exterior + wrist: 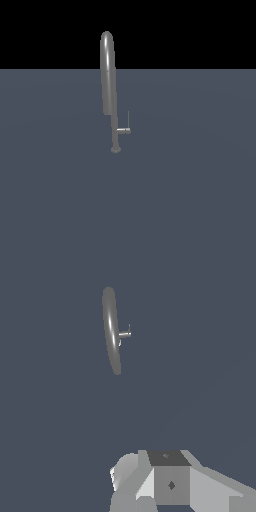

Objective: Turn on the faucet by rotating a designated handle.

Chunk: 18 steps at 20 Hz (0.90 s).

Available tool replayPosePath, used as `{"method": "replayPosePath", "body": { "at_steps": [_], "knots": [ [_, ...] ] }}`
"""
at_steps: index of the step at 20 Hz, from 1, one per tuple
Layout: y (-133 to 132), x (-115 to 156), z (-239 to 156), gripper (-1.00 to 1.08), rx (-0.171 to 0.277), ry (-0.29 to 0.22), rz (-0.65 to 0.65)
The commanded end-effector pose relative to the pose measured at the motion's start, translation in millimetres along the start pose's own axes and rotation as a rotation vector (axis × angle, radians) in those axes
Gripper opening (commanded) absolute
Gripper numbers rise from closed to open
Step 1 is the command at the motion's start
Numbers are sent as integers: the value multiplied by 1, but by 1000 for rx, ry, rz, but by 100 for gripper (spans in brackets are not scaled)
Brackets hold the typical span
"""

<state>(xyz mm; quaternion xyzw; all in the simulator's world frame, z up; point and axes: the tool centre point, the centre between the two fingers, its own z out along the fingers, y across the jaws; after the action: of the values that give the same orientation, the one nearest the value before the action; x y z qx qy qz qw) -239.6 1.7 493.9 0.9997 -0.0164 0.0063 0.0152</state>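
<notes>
Item 1: faucet. Tall slim grey metal pipe w/ high arched gooseneck spout, stood upright on a small round base on the flat grey-blue floor, a bit toward the exterior view's left of centre. Arch top rose above the floor's far edge into the black backdrop. Spout's free end came down alongside the stem and stopped above handle level. In my wrist view the same faucet read as a long narrow foreshortened oval w/ a bright highlight down its length, seen roughly from over the arch.

Item 2: handle. Short grey stub stuck out sideways from the lower stem toward the exterior view's right, just above the base. Thin straight lever rod stood upright from the stub's outer end, parallel to the stem, apart from it. In wrist view the handle showed as a small stub off the side of the oval; rod barely visible, too small to say more.

Item 3: me, gripper. Not in exterior view at all. Wrist view caught only my pale grey blocky body w/ a darker top face at the frame edge, well apart from faucet and handle, nothing touching. Fingertips weren't visible, so I couldn't tell if my jaws were spread or pressed together. Nothing seen held
</notes>
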Motion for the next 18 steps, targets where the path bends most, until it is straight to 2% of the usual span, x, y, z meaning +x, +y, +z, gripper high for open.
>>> {"method": "replayPosePath", "body": {
  "at_steps": [1,10,18],
  "knots": [
    [0,0,0,-100,0,0,0],
    [-1,11,3,-100,27,-30,28],
    [-2,39,14,-100,98,-110,100]
  ]
}}
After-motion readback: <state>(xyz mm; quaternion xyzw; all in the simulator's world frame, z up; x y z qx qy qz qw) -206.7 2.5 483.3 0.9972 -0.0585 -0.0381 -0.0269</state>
